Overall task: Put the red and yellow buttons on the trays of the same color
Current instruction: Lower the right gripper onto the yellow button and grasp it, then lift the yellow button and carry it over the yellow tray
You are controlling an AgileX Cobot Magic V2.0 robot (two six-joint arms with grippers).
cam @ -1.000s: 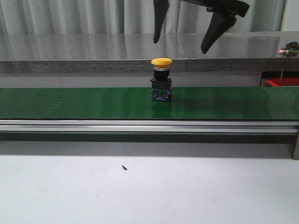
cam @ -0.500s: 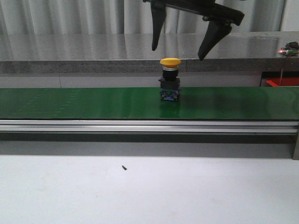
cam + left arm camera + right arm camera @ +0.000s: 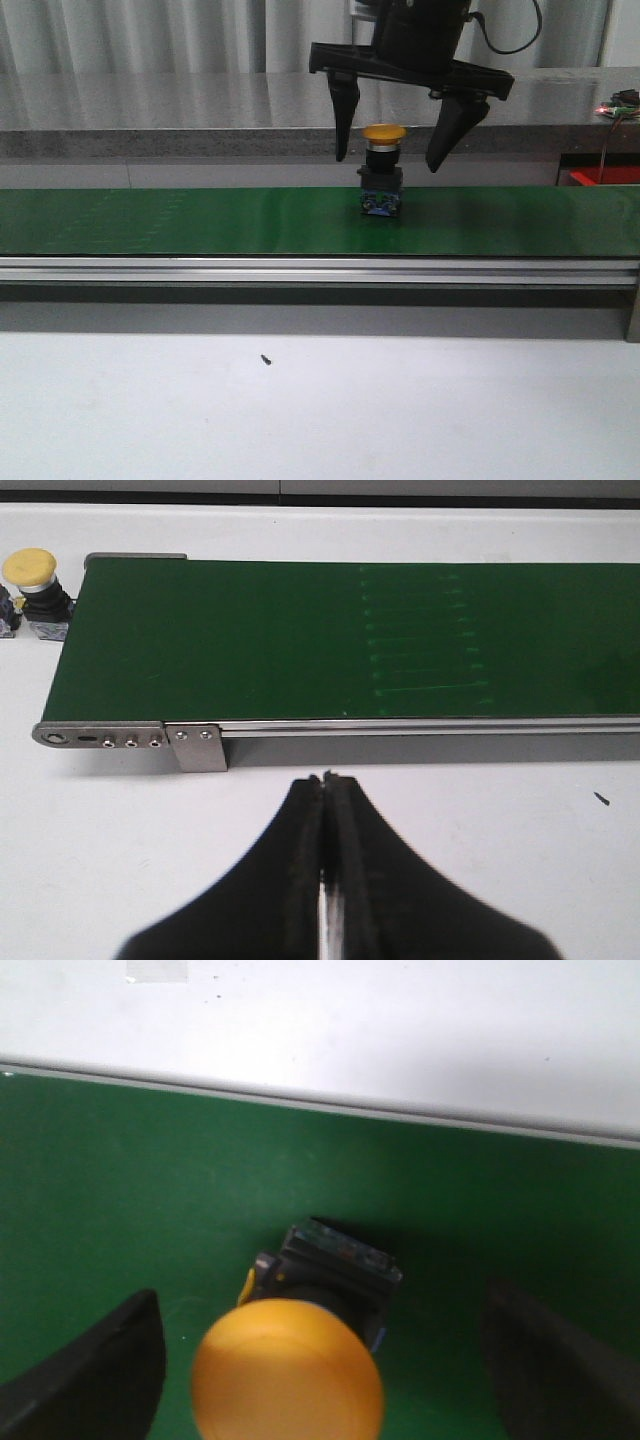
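Note:
A yellow button (image 3: 384,132) on a black base stands upright on the green conveyor belt (image 3: 200,220). My right gripper (image 3: 388,163) is open and straddles it, one finger on each side at cap height, not touching. From the right wrist the yellow button (image 3: 288,1372) sits between the spread fingers (image 3: 110,1370), nearer one of them. My left gripper (image 3: 327,778) is shut and empty over the white table, short of the belt's end. A second yellow button (image 3: 30,568) stands on the table just off that belt end. No red button shows.
The belt's aluminium rail (image 3: 320,268) runs along its near side. A grey counter (image 3: 150,110) lies behind the belt. A low red shape (image 3: 605,176) shows at the far right; I cannot tell whether it is a tray. A small dark screw (image 3: 266,359) lies on the white table.
The yellow button has travelled to the right along the belt. My right gripper has come down from above and now has its open fingers on both sides of the button.

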